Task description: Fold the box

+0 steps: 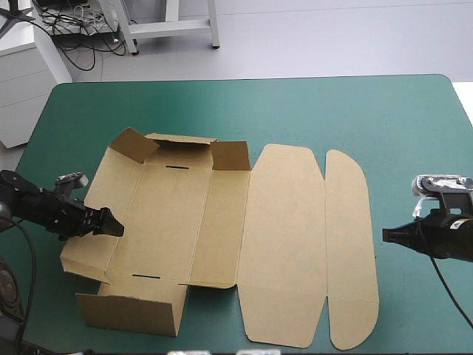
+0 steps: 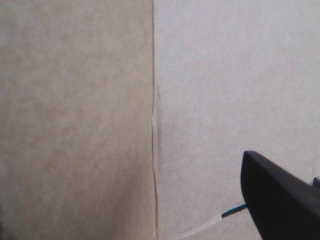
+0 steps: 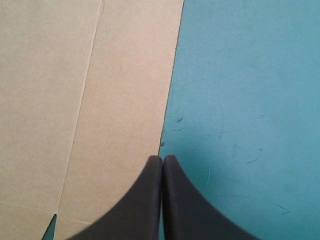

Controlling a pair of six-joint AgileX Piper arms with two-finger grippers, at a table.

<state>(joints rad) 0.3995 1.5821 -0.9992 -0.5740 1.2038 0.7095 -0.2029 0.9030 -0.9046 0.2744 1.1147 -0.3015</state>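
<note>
The brown box (image 1: pixel 170 214) lies mid-table, part-formed. Its near wall (image 1: pixel 133 307) stands up, the far flaps (image 1: pixel 177 148) are raised, and the left wall (image 1: pixel 85 255) leans outward. The lid (image 1: pixel 284 237) and its rounded outer flap (image 1: pixel 351 244) lie flat to the right. My left gripper (image 1: pixel 114 228) is over the left wall. In the left wrist view brown board (image 2: pixel 100 120) fills the picture and one black finger (image 2: pixel 280 200) shows far off the middle, so it is open. My right gripper (image 3: pixel 162 159) is shut, its tip (image 1: pixel 388 235) above the cover just beside the outer flap's edge (image 3: pixel 172 100).
The teal-green cover (image 1: pixel 295 111) shows all round the box, widest along the right side. A wide strip lies between the outer flap and the table's right edge (image 1: pixel 467 111), where my right arm is.
</note>
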